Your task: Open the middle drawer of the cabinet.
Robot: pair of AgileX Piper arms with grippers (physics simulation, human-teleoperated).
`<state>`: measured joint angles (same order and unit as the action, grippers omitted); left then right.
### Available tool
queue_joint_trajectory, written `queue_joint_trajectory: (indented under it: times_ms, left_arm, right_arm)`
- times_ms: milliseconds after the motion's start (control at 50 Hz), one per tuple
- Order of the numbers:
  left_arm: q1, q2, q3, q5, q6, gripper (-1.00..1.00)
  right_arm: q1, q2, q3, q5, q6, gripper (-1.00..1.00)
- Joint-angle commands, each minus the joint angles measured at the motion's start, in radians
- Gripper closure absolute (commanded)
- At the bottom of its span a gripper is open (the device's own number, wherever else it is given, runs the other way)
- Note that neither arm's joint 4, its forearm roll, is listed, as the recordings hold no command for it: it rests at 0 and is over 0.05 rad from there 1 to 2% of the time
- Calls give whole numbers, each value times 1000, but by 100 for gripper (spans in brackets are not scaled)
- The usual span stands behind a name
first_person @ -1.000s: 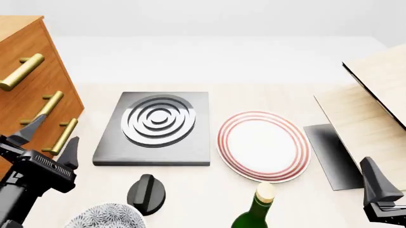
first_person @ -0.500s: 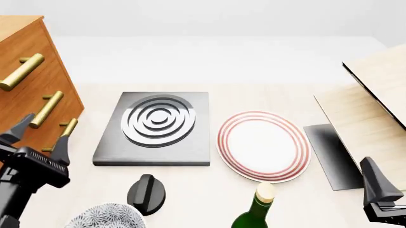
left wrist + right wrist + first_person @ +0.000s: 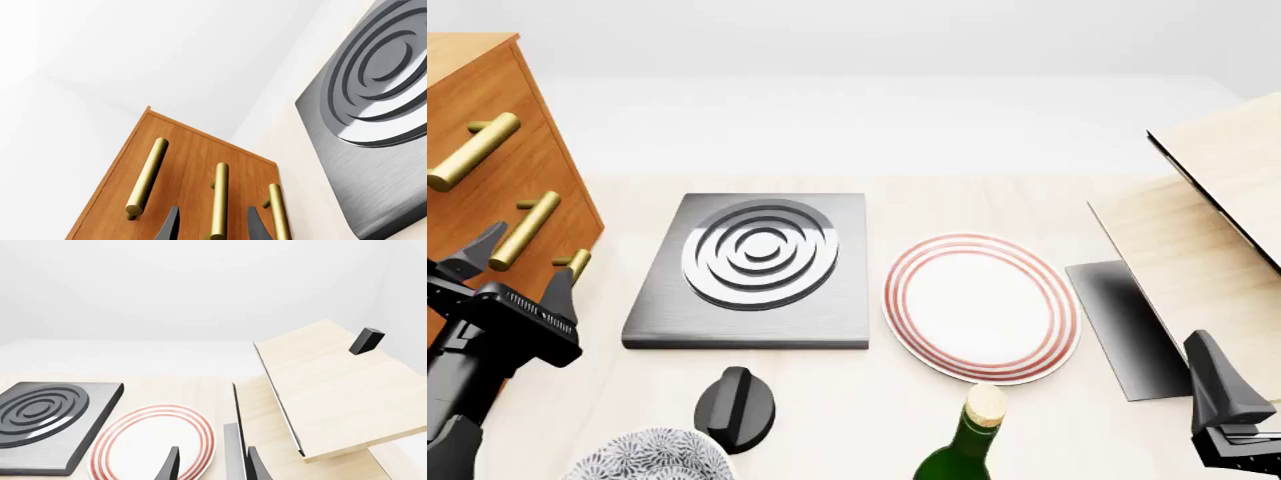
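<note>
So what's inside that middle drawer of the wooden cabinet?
Nothing inside shows. The middle drawer looks shut, so only its wooden front and brass handle on the cabinet are visible. The left gripper sits open with its fingers either side of that handle.

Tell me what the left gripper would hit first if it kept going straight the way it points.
Most likely the middle drawer's handle: the left gripper is open with that bar between its fingers, cabinet front behind. How far off is unclear.
</note>
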<state>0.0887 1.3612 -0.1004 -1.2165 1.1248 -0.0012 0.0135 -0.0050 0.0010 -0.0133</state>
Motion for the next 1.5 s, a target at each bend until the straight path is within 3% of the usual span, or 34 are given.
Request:
queue_joint_trajectory:
  times_ms: [20,220,1500]
  left_arm:
    - [17,70,-47,-3,-1,-100]
    - [47,111,-78,-3,-15,-100]
    - [178,288,-173,-3,57,-100]
  right_arm:
    - [1,-3,0,0,2,-100]
    - [0,-3,0,0,2,-100]
    - [1,-3,0,0,2,-100]
